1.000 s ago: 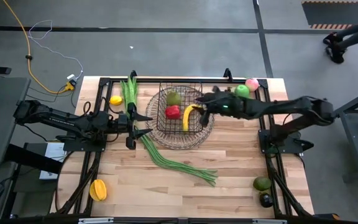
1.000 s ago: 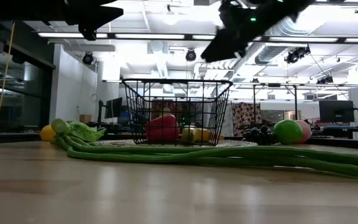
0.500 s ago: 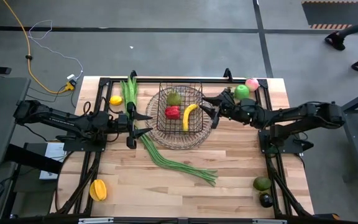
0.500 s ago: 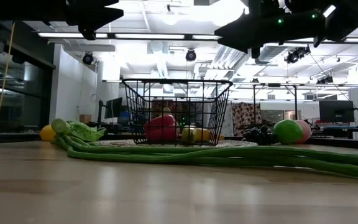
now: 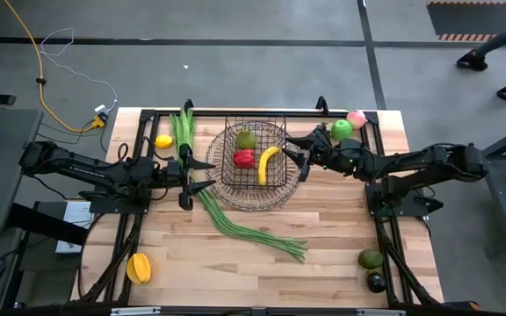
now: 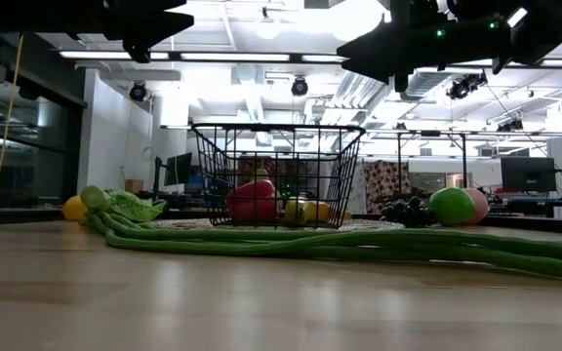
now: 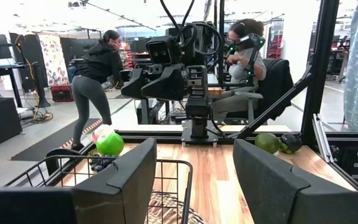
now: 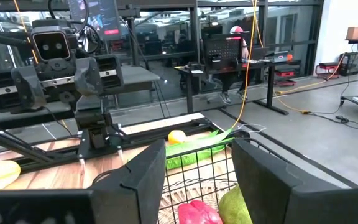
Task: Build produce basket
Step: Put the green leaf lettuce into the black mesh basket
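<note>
Right gripper (image 5: 299,156) hovers at the basket's right rim, fingers spread, nothing held. Left gripper (image 5: 207,175) waits at the left rim, also spread. Basket (image 5: 255,188) sits mid-table at the far side, holding banana (image 5: 267,163), a red piece (image 5: 244,158), possibly a pear (image 5: 247,139). Long beans (image 5: 244,226) trail nearer.
</note>
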You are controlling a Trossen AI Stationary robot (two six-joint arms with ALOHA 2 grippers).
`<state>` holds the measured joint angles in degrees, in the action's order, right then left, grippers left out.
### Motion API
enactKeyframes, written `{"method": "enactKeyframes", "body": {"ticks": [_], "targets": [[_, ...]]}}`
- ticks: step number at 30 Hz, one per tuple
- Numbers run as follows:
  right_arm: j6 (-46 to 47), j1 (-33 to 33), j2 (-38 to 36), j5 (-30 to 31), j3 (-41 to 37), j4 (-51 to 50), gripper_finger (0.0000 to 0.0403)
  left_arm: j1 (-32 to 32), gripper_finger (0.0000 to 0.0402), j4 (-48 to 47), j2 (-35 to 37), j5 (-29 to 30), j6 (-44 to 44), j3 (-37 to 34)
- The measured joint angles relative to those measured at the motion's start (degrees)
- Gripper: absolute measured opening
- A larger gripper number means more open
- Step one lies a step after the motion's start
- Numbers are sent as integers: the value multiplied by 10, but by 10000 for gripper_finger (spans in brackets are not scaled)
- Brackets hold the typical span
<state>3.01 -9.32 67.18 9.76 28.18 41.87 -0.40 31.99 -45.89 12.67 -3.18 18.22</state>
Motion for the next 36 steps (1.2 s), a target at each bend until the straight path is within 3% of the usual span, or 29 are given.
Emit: {"method": "enactKeyframes", "body": {"ticks": [19,22,24,27,30,33,36], "targets": [[0,0,0,-2,0,-15,177,0,201,0,0,0,1,0],[0,0,0,-2,0,-16,177,-1,201,-1,0,29,29,0],[0,0,0,-2,0,-19,177,-1,201,-8,0,82,67,1],[0,0,0,-2,0,-20,177,0,201,-126,0,187,120,31],[0,0,0,-1,0,-20,177,0,197,-329,-3,277,206,88],[0,0,0,1,0,-20,177,0,189,-526,-32,350,308,138],[13,0,0,1,0,-20,177,2,181,-654,-59,396,403,160]]}}
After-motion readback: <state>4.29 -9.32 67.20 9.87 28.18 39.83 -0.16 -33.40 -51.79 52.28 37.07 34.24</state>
